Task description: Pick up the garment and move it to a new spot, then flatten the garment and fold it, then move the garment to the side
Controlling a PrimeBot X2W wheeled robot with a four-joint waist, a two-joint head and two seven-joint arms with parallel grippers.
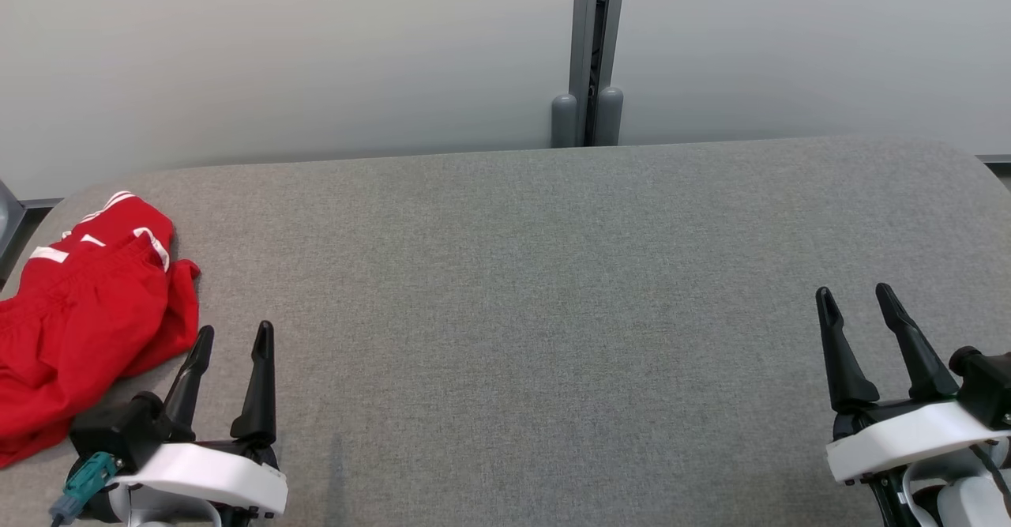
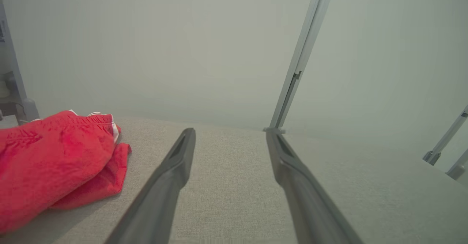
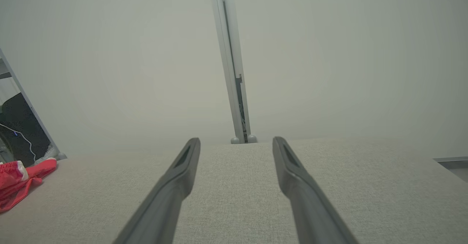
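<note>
The garment (image 1: pixel 87 321) is a red piece of clothing with white stripes, lying crumpled at the far left of the grey table (image 1: pixel 537 290). My left gripper (image 1: pixel 234 336) hovers open just to its right, fingers apart and empty, not touching it. In the left wrist view the garment (image 2: pixel 55 163) lies left of the open left gripper (image 2: pixel 230 134). My right gripper (image 1: pixel 855 295) stands open and empty at the table's right side. In the right wrist view the garment (image 3: pixel 20 180) shows far off at the left edge, beyond the open right gripper (image 3: pixel 236 141).
A pale wall runs behind the table, with a grey vertical post (image 1: pixel 588 53) at its middle. The table's rounded corners fall away at the far left and far right. A wide stretch of bare grey fabric lies between the two grippers.
</note>
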